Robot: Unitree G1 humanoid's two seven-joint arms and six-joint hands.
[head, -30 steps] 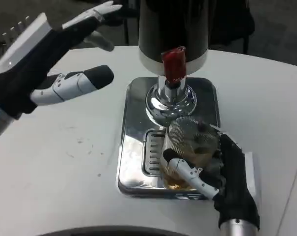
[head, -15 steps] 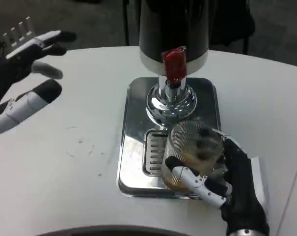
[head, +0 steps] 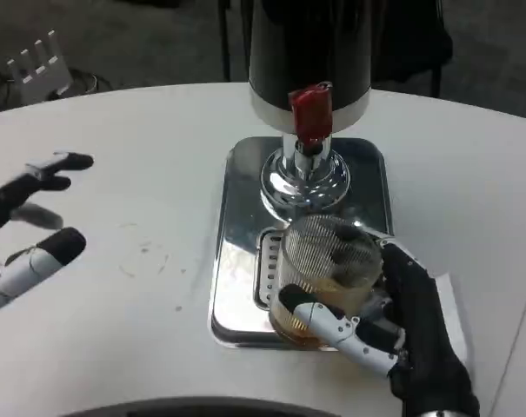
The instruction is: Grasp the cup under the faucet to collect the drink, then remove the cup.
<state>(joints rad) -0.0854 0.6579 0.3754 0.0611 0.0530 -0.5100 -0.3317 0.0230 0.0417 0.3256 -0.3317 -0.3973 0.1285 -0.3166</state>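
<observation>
A: Where's the cup (head: 325, 276)?
B: On the front part of the shiny metal tray (head: 236, 234), over the slotted grate (head: 266, 269), just in front of the chrome base (head: 304, 181) of the drink dispenser (head: 309, 54). It's clear, ribbed, w/ amber liquid at the bottom.
A: Right hand (head: 393, 326)?
B: Wrapped around the cup from the right side. A white finger (head: 336, 328) crosses the cup's front low down, black palm against its right wall. So it grips the cup.
A: Left hand (head: 28, 230)?
B: At the left edge of the view, above the white table (head: 115, 287), well apart from the tray. Fingers spread, holding nothing.
A: The tap?
B: Red lever (head: 310, 113) on the black dispenser body, above the chrome spout. Cup sits nearer the camera than the spout, tilted a bit toward the camera; can't tell if it's lifted off the tray.
A: Any brand, label, text?
B: None readable on dispenser, cup or tray. There's a white cover (head: 449, 304) on the back of the right hand, partly hidden, no writing visible.
</observation>
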